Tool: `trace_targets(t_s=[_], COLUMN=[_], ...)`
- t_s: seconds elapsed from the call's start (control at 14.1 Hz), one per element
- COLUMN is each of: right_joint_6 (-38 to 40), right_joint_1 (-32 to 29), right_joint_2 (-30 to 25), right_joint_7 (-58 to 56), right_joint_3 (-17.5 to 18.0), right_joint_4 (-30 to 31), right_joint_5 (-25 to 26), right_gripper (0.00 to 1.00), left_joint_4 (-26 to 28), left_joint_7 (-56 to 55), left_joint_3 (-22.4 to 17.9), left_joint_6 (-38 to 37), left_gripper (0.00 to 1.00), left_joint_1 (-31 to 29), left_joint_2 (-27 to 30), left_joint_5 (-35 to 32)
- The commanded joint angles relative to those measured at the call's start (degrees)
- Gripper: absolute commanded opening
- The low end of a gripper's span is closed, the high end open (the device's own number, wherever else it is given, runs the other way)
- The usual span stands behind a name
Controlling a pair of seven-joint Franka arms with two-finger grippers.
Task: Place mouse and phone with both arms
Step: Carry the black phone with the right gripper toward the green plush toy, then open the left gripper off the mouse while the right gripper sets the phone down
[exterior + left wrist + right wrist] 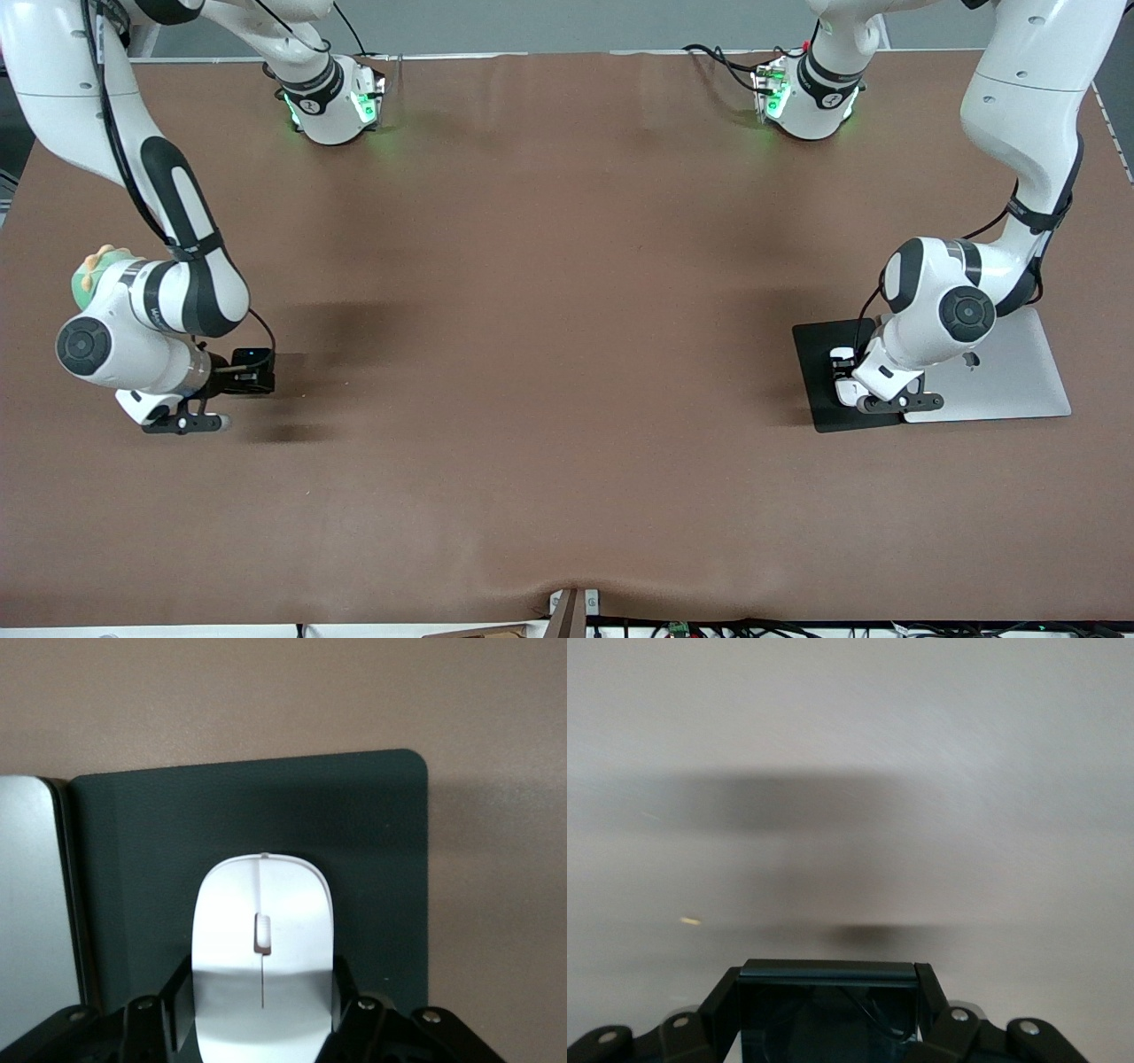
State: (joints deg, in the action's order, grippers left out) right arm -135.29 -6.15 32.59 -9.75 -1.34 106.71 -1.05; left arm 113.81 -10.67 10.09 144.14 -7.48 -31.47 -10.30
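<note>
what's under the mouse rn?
The dark pad, beside the silver laptop. The left gripper is shut on the mouse. Whether the mouse touches the pad or hangs just above it cannot be seen.

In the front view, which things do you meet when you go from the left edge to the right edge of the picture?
Green toy → right pincer holding the phone → dark pad → left pincer → silver laptop.
</note>
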Motion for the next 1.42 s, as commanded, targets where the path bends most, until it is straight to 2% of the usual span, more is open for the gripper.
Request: trace_targets(t_s=[0.0,0.14,0.57,0.64,0.71,0.78,0.85,0.92,1.14,1.35], right_joint_6=[-6.2,-11.1,-11.1,-11.1,-11.1,-11.0,-10.8,-10.7,-9.1,-4.3], right_joint_1=[-3.9,-5.5,-9.0,-9.6,-9.9,-10.3,-10.4,-10.4,-9.5,-5.8], right_joint_2=[-4.0,-3.8,-4.2,-4.6,-4.9,-5.0,-4.9,-5.0,-8.2,-12.2], right_joint_7=[-3.1,-4.7,-8.2,-8.2,-8.1,-8.1,-8.0,-7.7,-7.4,-4.5], right_joint_3=[1.3,1.3,1.3,1.3,1.3,1.3,1.3,1.3,1.5,1.5], right_joint_4=[8.1,11.1,13.7,14.2,14.9,15.3,15.2,15.2,14.8,12.0], right_joint_5=[0.3,0.4,0.6,0.6,0.6,0.6,0.6,0.6,0.6,0.6], right_gripper=[0.00,0.00,0.00,0.00,0.01,0.11,0.54,1.00,1.00,1.00], left_joint_4=[-1.6,-1.6,-1.7,-1.8,-2.2,-2.3,-2.4,-2.4,-2.4,-2.4], left_joint_7=[0.5,0.6,1.7,1.7,1.7,1.7,1.6,1.4,0.9,1.0], left_joint_3=[0.2,0.2,0.2,0.2,0.2,0.2,0.2,0.2,0.5,1.0], left_joint_6=[0.6,0.6,0.6,0.6,0.6,0.6,0.6,0.5,0.4,-1.7], left_gripper=[0.42,0.42,0.44,0.47,0.55,0.79,1.00,1.00,1.00,1.00], left_joint_1=[-0.4,-0.4,-1.1,-1.1,-1.1,-1.1,-1.1,-1.1,-0.6,-0.5], left_joint_2=[-1.4,-1.4,-1.9,-2.0,-2.1,-2.2,-2.4,-2.2,-1.1,2.3], left_joint_5=[-1.8,-1.8,-1.8,-1.8,-1.8,-1.8,-1.7,-1.7,-1.7,-1.7])
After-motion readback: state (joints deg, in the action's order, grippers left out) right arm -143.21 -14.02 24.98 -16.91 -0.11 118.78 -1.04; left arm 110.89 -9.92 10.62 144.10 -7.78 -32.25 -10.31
